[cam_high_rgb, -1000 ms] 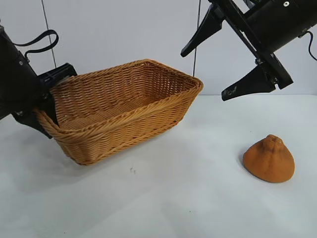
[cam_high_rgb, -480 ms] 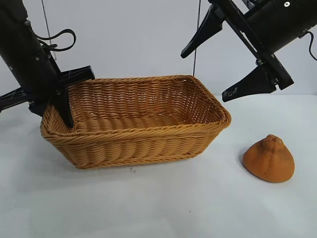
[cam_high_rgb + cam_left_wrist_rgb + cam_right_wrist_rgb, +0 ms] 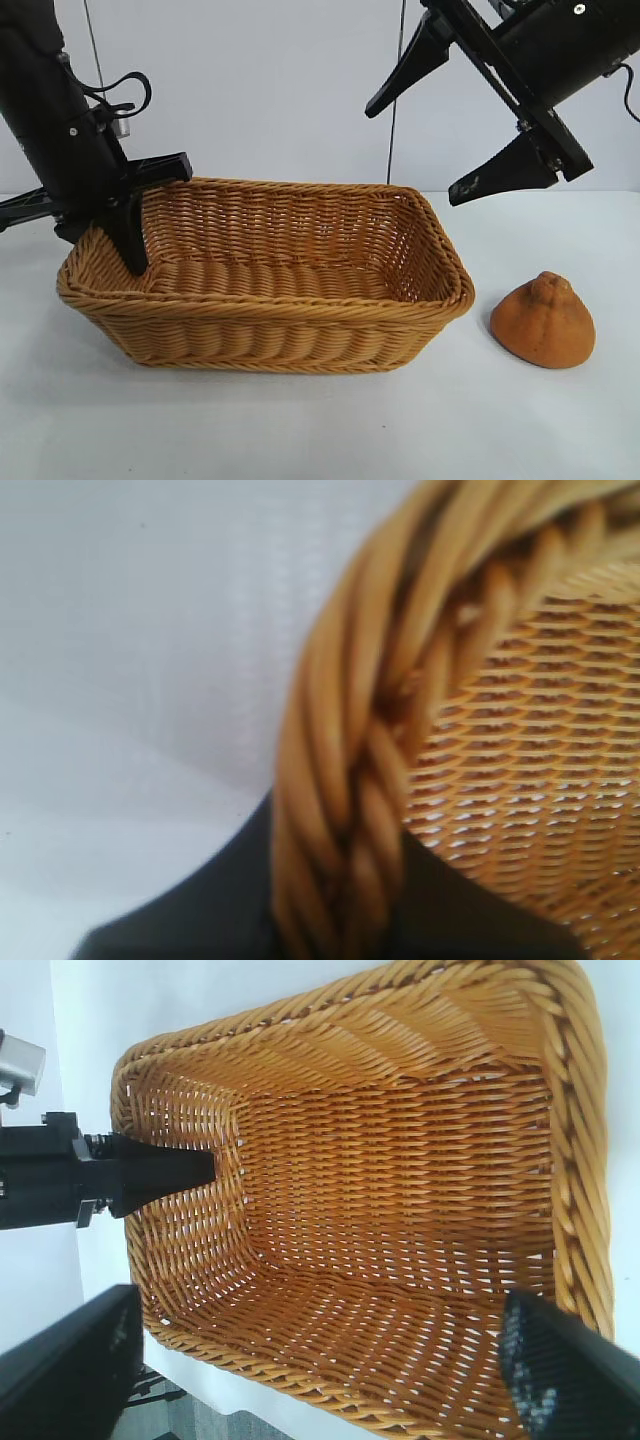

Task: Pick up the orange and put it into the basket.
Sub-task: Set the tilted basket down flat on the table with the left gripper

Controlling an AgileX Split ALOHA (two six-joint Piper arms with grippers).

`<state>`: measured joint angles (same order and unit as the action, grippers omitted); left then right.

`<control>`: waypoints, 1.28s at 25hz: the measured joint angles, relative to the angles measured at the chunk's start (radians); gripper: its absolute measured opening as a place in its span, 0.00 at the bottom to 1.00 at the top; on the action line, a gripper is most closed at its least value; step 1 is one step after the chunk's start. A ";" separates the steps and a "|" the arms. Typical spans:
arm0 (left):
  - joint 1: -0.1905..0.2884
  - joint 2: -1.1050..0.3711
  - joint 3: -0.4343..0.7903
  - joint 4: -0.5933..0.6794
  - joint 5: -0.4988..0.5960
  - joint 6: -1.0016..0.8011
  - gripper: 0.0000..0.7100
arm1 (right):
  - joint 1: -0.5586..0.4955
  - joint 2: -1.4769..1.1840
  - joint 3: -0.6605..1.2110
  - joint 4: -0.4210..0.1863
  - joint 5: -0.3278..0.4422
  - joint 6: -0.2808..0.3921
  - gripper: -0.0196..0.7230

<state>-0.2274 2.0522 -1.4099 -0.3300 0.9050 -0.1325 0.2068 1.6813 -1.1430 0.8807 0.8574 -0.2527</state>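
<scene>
The orange [image 3: 543, 320], a bumpy orange-brown cone, sits on the white table at the right, apart from the basket. The wicker basket [image 3: 270, 335] lies flat on the table at centre-left. My left gripper [image 3: 105, 245] is shut on the basket's left-end braided rim [image 3: 350, 780], one finger inside and one outside. My right gripper [image 3: 412, 152] is open and empty, high above the basket's right end and up-left of the orange. In the right wrist view its fingers [image 3: 70, 1370] frame the basket's inside [image 3: 575, 1160], and the left gripper's inner finger [image 3: 160, 1175] shows at the far end.
The white table [image 3: 480, 420] has bare surface in front of the basket and around the orange. A pale wall stands behind. The basket holds nothing.
The left gripper has lowered and turned the basket from a tilted, lifted pose to flat on the table, its right end now nearer the orange. The right gripper and the orange have not moved.
</scene>
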 joint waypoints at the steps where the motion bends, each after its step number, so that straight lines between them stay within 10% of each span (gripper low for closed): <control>1: 0.000 0.013 -0.002 0.000 -0.002 0.001 0.12 | 0.000 0.000 0.000 0.000 0.000 0.000 0.92; 10: 0.000 0.065 -0.002 -0.026 -0.036 0.020 0.17 | 0.000 0.000 0.000 -0.001 0.000 0.000 0.92; 17: 0.000 0.065 -0.004 -0.051 -0.008 0.026 0.80 | 0.000 0.000 0.000 0.000 -0.001 0.000 0.92; 32: 0.008 -0.070 -0.245 0.118 0.216 0.040 0.87 | 0.000 0.000 0.000 -0.018 0.000 0.000 0.92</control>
<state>-0.2196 1.9821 -1.6552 -0.2123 1.1206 -0.0921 0.2068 1.6813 -1.1430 0.8627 0.8575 -0.2527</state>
